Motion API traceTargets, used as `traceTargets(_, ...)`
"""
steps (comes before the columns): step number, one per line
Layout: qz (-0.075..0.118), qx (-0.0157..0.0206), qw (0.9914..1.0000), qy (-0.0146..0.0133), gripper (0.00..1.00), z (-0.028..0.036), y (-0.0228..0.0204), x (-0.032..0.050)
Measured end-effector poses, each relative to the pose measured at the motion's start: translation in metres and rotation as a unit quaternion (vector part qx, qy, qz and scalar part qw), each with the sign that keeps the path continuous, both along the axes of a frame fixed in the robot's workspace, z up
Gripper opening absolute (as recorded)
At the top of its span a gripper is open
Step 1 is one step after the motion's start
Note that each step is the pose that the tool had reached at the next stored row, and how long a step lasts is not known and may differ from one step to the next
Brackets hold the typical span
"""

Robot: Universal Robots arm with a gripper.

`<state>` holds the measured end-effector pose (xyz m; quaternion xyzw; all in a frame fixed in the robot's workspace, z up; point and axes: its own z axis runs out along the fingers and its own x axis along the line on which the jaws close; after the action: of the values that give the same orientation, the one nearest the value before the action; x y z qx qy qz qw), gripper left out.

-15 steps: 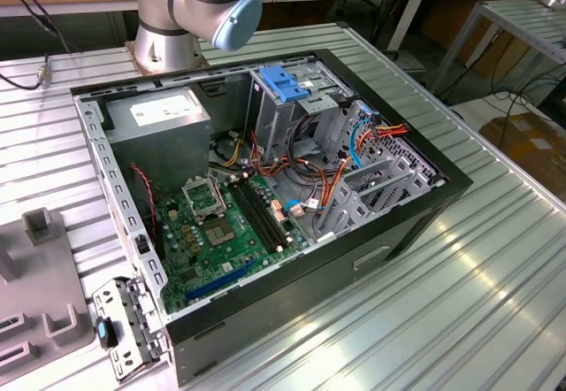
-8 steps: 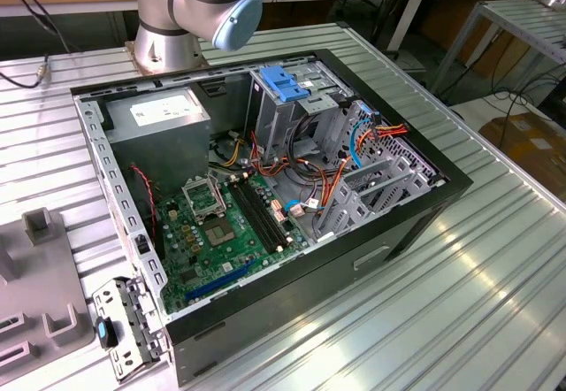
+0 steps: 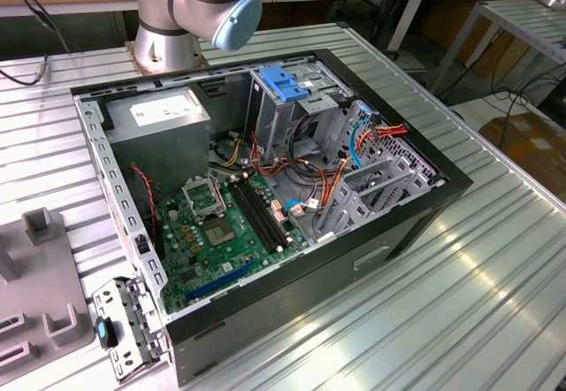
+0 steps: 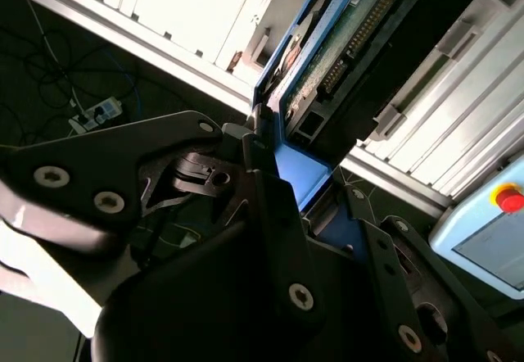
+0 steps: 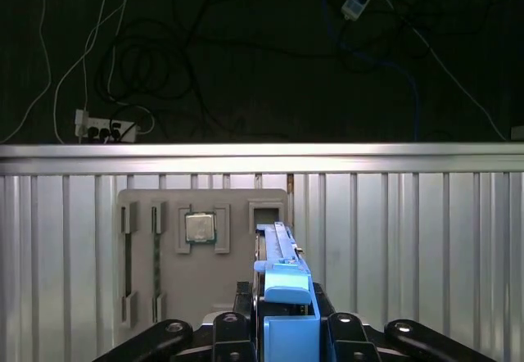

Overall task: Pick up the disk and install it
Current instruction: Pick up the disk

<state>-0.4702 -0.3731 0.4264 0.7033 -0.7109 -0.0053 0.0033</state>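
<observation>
Disk (image 4: 352,47): flat black slab with a green circuit-board face, framed by glossy bright blue plastic rails; it stands on edge in the gripper (image 5: 286,329), whose black metal fingers (image 4: 266,190) are clenched on its blue end; it sits over a matte grey fixture plate (image 5: 164,280) near one edge of the counter; it does not touch the plate.
Plate: slotted, holding a square metallic processor chip (image 5: 199,228).
Counter (image 3: 495,276): ribbed, shiny aluminium.
Computer case (image 3: 354,258): black, open, with a green motherboard (image 3: 221,232) and a light-blue latch (image 3: 285,84).
Floor: dark, with loose cables and a power strip (image 5: 102,130).
</observation>
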Motion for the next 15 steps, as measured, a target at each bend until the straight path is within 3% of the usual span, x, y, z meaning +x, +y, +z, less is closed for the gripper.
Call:
traceTargets(2, 0.000, 0.0000, 1.00000, 0.0000, 0.37, 0.0018, 0.0000, 0.0000)
traceTargets(3, 0.000, 0.0000, 1.00000, 0.0000, 0.37, 0.0091, 0.0000, 0.0000)
traceTargets(4, 0.000, 0.0000, 1.00000, 0.0001, 0.37, 0.0198, 0.0000, 0.0000)
traceTargets(5, 0.000, 0.0000, 1.00000, 0.0000, 0.37, 0.0376, 0.0000, 0.0000)
traceTargets(6, 0.000, 0.0000, 1.00000, 0.0000, 0.37, 0.0448, 0.0000, 0.0000)
traceTargets(15, 0.000, 0.0000, 1.00000, 0.0001, 0.37, 0.0698, 0.0000, 0.0000)
